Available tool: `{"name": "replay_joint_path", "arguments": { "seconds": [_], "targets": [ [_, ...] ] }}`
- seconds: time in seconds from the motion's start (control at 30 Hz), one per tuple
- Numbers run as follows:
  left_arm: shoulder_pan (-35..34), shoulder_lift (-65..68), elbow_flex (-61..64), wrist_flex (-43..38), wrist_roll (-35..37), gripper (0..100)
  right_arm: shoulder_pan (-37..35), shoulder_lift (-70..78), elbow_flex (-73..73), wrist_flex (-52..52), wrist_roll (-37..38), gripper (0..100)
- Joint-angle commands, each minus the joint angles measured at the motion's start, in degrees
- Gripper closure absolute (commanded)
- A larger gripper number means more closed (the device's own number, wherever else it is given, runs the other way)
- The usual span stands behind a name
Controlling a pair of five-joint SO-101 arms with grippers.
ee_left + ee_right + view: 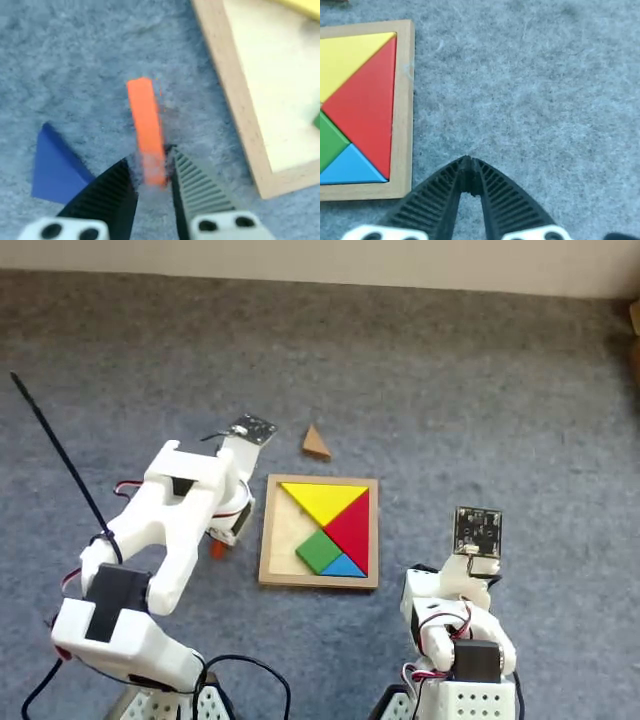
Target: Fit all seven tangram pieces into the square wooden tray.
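Four pieces already sit in the square wooden tray (318,583): yellow triangle (322,498), red triangle (352,530), green square (318,552) and light-blue triangle (343,566). The tray's left half is partly bare. The left gripper (150,162) is closing on the orange wooden piece (146,125) just left of the tray. The dark-blue triangle (52,167) and brown triangle (316,443) wait on the tabletop. The right gripper (468,161) is closed and empty.

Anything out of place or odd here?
The orange piece is about to be gripped on edge, not flat, by the left gripper beside the wooden tray. A brown triangle lies alone on the carpet beyond the tray.
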Motion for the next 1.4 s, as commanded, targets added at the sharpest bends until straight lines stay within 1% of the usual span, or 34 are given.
{"name": "replay_joint_path", "arguments": {
  "seconds": [0.0, 0.13, 0.27, 0.3, 0.43, 0.5, 0.67, 0.77, 0.9, 1.0, 1.37],
  "targets": [
    [-0.7, -3.2, -2.5, 0.2, -2.1, 96, 0.7, -0.7, 8.0, 0.4, -0.5, 99.3],
    [2.6, -9.7, -2.8, 2.6, -2.0, 99, 0.7, -0.7, 8.0, 0.4, -0.5, 99.3],
    [9.3, -17.4, -2.6, 3.2, -1.6, 99, 0.7, -0.7, 8.0, 0.4, -0.5, 99.3],
    [10.8, -18.9, -2.6, 3.1, -0.1, 99, 0.7, -0.7, 8.0, 0.4, -0.5, 99.3],
    [15.1, -20.8, -2.9, 2.5, 10.5, 99, 0.7, -0.7, 8.0, 0.4, -0.5, 99.3],
    [16.6, -20.8, -2.8, 0.5, 13.0, 99, 0.7, -0.7, 8.0, 0.4, -0.5, 99.3],
    [20.6, -20.7, 0.0, -7.0, 16.6, 99, 0.7, -0.7, 8.0, 0.4, -0.5, 99.3],
    [21.8, -20.7, 4.5, -13.5, 19.4, 99, 0.7, -0.7, 8.0, 0.4, -0.5, 99.3],
    [21.7, -20.8, 11.4, -22.9, 19.5, 99, 0.7, -0.7, 8.0, 0.4, -0.5, 99.3],
    [21.7, -20.8, 14.5, -27.0, 19.5, 99, 0.7, -0.7, 8.0, 0.4, -0.5, 99.3],
    [21.8, -20.8, 16.0, -28.0, 19.3, 99, 0.7, -0.7, 8.0, 0.4, -0.5, 99.3]
  ]
}}
